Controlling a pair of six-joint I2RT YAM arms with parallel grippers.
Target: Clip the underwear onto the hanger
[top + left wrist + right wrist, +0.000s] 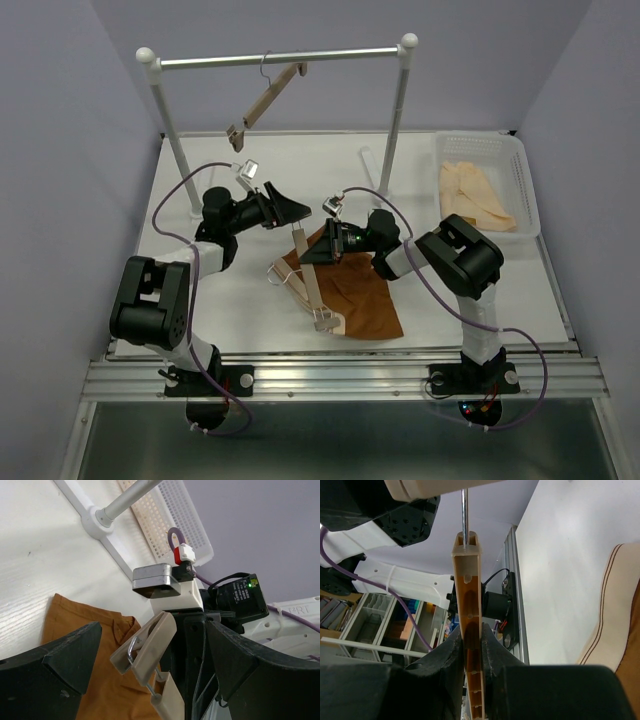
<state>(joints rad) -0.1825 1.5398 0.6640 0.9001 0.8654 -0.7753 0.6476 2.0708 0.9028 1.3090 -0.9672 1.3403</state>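
Top external shows my right gripper (318, 252) clamped on the hanger (312, 290) over the underwear (365, 300); my left gripper (292, 209) stands wide open.

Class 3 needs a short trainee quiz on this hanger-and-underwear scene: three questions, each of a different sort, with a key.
1. True or false: the right tool is shut on the wooden bar of the hanger.
2. Where does the underwear lie? A: over the steel rail. B: on the table, partly under the hanger. C: in the white basket.
3. Fill the gap: the left tool has its jaws ___.
Key: 1 true; 2 B; 3 open.
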